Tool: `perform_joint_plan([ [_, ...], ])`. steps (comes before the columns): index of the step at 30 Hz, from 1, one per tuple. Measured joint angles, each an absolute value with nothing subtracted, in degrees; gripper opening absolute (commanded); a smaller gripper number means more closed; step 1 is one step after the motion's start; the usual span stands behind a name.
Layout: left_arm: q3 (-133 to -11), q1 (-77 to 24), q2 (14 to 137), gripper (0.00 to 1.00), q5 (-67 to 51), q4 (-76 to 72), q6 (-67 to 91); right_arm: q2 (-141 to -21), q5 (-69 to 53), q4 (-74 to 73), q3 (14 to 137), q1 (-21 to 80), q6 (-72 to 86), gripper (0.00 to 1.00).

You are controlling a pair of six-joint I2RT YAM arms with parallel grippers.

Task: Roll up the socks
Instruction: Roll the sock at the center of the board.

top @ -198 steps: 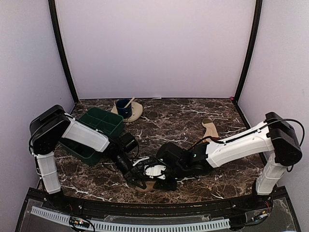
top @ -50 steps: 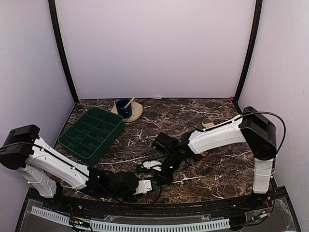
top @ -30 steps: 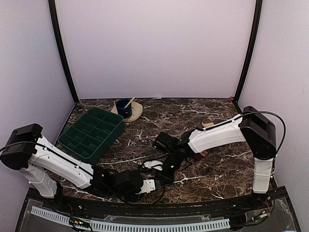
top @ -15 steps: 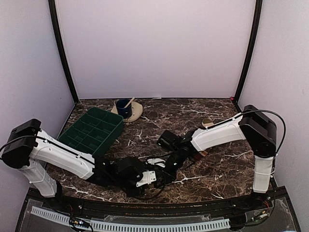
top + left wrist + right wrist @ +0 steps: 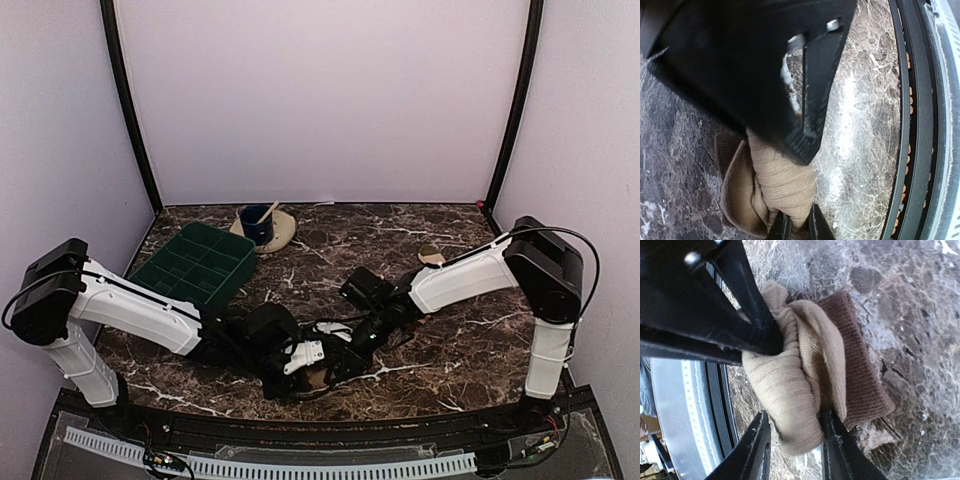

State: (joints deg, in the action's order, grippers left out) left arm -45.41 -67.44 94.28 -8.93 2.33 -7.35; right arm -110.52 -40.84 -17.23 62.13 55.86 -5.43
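The tan sock [image 5: 785,182], rolled into a bundle, lies near the table's front edge [image 5: 316,381]. Its brown ribbed cuff [image 5: 856,375] spreads flat beside the roll [image 5: 790,405]. My left gripper [image 5: 797,227] is shut on the end of the roll, and its dark finger [image 5: 752,320] presses into the fabric in the right wrist view. My right gripper [image 5: 796,450] is open and straddles the roll; one finger touches it and the other stands just off it. From above, both grippers [image 5: 300,362] [image 5: 345,352] meet over the bundle. Another tan sock [image 5: 431,254] peeks out behind the right arm.
A green compartment tray [image 5: 190,272] sits at the left. A blue cup with a wooden stick [image 5: 257,224] stands on a tan saucer at the back. The black front rail [image 5: 905,125] runs close beside the roll.
My right gripper's jaws have spread apart off the sock roll. My left gripper has stayed near the middle of the front edge with the roll still pinched.
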Motion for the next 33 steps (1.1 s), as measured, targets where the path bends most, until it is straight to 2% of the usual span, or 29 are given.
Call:
perform_joint_plan([
  [16,-45.74,-62.28,94.67,0.0,-18.0,3.68,-5.08,-104.86,-41.21,-10.02,55.05,51.83,-0.05,0.33],
  [33,-49.76,-53.8,99.44,0.0,-34.83,9.87,-4.82,-96.73,-29.65,-3.9,48.64,53.15,1.34,0.33],
])
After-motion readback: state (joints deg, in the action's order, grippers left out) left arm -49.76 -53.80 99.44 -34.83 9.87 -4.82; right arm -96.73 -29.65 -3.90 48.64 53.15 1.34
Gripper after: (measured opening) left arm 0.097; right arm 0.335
